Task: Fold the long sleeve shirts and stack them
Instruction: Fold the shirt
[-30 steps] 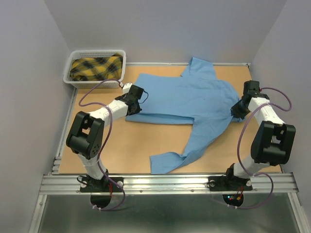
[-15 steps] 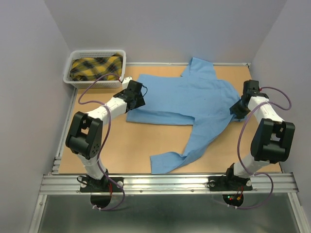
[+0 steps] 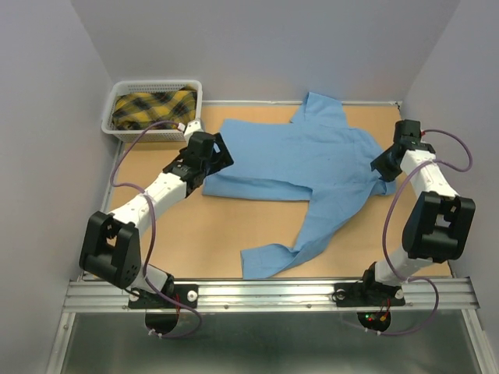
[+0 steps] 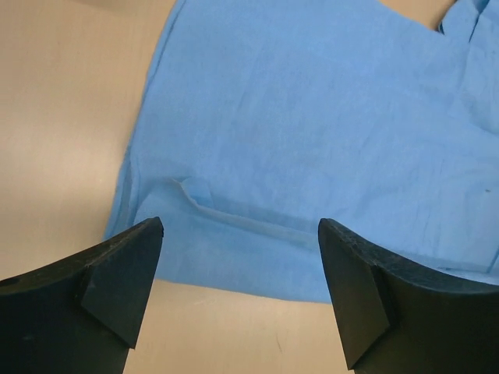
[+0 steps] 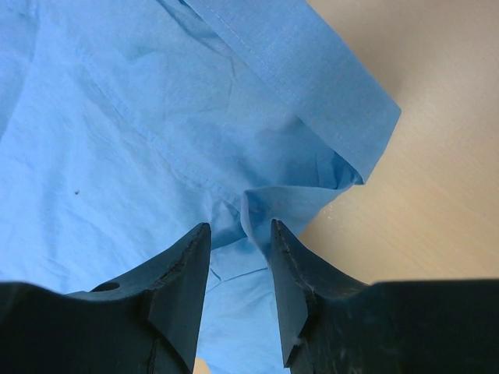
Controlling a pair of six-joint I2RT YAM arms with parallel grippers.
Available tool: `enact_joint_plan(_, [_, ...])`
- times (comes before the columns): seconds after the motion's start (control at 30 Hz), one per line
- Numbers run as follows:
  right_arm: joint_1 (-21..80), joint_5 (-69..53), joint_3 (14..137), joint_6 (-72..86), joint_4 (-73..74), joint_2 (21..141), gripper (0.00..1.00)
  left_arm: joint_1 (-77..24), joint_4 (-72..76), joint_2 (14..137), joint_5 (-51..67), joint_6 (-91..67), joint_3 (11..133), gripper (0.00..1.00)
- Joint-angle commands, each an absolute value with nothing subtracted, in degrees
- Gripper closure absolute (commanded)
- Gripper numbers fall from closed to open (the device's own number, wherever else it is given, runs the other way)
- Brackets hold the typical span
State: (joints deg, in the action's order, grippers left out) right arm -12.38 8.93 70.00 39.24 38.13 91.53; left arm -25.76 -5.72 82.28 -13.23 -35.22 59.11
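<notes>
On the table [image 3: 203, 226], shirt [image 3: 296, 160] spread, wrist views: left pincer [image 4: 240, 234] wide, right pincer [image 5: 239, 227] ajar, both empty

The table [image 3: 195, 226] is viewed whole from a fixed camera set high behind the arm bases, tilted forward and down. The shirt [image 4: 312, 117] is viewed closely from each wrist camera; downward past the left gripper [image 4: 240, 226] at its folded left edge; past the right gripper [image 5: 239, 226] at its right edge; the shirt is shared by all three views.
</notes>
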Motion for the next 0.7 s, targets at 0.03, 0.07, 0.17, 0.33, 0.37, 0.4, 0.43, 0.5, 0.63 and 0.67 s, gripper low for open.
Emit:
enact_joint_plan(0.03, [-12.74, 9.74, 66.81, 40.34, 36.83, 87.98, 0.57, -25.66, -1.94, 83.49, -8.01, -36.65, 54.58, 0.09])
enact_joint_plan(0.07, [-12.83, 10.45, 66.19, 40.43, 36.83, 87.80, 0.57, -25.66, -1.59, 83.84, -7.82, -36.74, 54.32, 0.09])
enact_joint_plan(0.17, [-14.23, 11.60, 64.52, 41.39, 36.74, 87.54, 0.58, -25.66, -0.44, 86.39, -7.56, -36.74, 54.40, 0.09])
enact_joint_plan(0.33, [-20.03, 8.88, 63.89, 42.45, 36.21, 86.13, 0.58, -25.58, -0.35, 89.56, -7.91, -37.00, 55.46, 0.10])
enact_joint_plan(0.37, [-20.74, 8.44, 64.07, 42.54, 36.21, 86.13, 0.57, -25.66, -0.26, 90.17, -7.74, -37.18, 55.46, 0.10])
enact_joint_plan(0.4, [-22.66, 7.22, 64.25, 42.71, 36.30, 86.48, 0.57, -25.66, 1.22, 90.52, -7.65, -37.35, 55.28, 0.10])
enact_joint_plan(0.43, [-23.72, 4.42, 64.34, 43.24, 36.30, 87.35, 0.57, -25.66, 1.49, 90.79, -7.56, -37.35, 55.20, 0.10])
enact_joint_plan(0.5, [-25.22, 2.29, 64.16, 43.68, 36.30, 88.32, 0.48, -25.66, 1.76, 91.40, -7.30, -37.44, 55.37, 0.10])
enact_joint_plan(0.63, [-25.31, 0.44, 63.20, 43.94, 36.21, 90.70, 0.33, -25.66, 2.37, 91.85, -7.56, -37.18, 55.20, 0.10])
enact_joint_plan(0.67, [-25.31, -1.65, 62.76, 43.95, 36.04, 91.14, 0.33, -25.66, 2.55, 92.02, -7.73, -37.18, 55.11, 0.10])
